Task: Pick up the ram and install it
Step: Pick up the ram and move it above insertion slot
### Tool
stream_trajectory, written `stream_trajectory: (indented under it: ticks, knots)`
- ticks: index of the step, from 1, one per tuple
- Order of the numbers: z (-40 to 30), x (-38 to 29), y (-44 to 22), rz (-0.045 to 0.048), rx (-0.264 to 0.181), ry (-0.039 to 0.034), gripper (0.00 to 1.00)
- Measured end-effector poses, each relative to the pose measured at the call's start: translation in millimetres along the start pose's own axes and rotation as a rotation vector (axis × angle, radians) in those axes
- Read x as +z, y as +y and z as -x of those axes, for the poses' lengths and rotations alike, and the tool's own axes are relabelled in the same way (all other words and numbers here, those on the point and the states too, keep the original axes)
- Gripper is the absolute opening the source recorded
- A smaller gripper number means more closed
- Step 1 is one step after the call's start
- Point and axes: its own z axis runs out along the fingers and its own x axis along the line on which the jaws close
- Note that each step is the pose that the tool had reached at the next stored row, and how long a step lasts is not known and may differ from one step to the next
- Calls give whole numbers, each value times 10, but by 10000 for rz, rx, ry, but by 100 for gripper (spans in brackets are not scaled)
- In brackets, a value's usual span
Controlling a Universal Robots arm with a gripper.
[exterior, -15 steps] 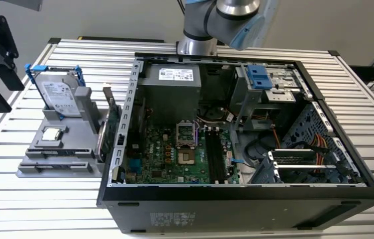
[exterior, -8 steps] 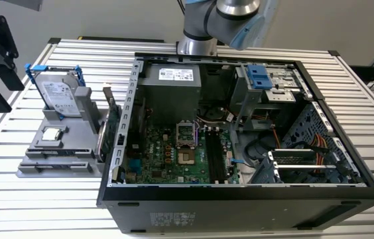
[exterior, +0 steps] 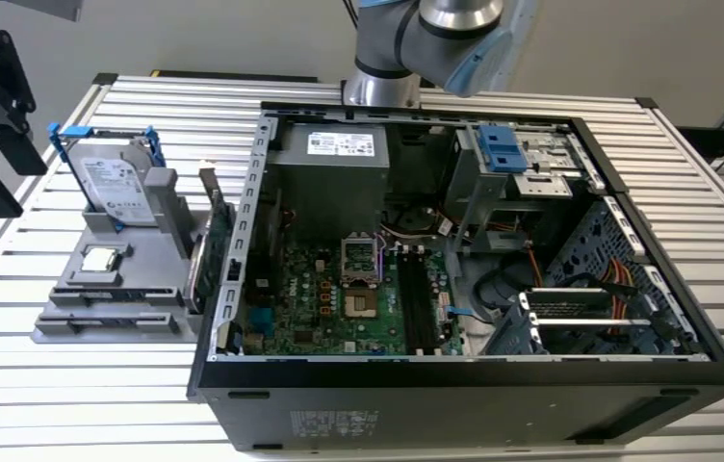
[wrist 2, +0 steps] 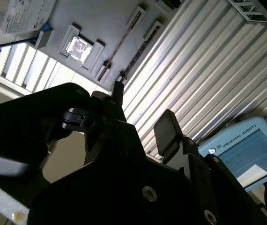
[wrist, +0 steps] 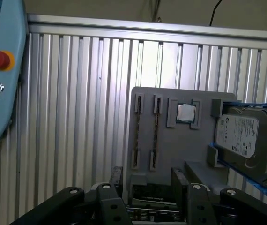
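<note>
The gripper (wrist: 147,180) hovered above the slatted surface (wrist: 77,117), with its jaws apart and nothing between them. The ram (wrist: 155,131) stood edge-on in a slot of the grey holder (wrist: 171,150), near the silver chip (wrist: 186,113) and the hard drive (wrist: 241,138). The holder lay beside the open computer case (exterior: 465,380).

The step in hand seemed to be the approach for the pick. To do it well, I think the jaws should come straight down with the thin strip centred between them. They should close on its flat faces near the middle of its length, clear of the slot ends and the chip.
</note>
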Motion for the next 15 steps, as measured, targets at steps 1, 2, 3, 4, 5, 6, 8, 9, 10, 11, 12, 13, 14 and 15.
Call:
stream_trajectory:
  ticks: [1,2,3,4,5,6,8,9,10,11,12,13,14,15]
  knots:
    - [0,1,0,-1,-1,-7,100]
    - [0,2,0,-1,-1,-18,100]
    - [0,5,0,-3,0,-32,100]
    - [0,6,0,-1,1,-42,100]
    - [0,9,0,-3,2,-59,100]
    - [0,13,0,-6,4,-80,100]
    - [0,19,0,-7,23,-126,100]
    - [0,22,0,-3,51,-141,100]
    - [0,24,0,-1,87,-151,100]
    - [0,28,0,-1,132,-162,100]
    - [0,32,0,0,178,-169,100]
    - [0,35,0,0,224,-173,100]
    - [0,40,0,-1,270,-175,100]
    - [0,44,0,0,314,-175,100]
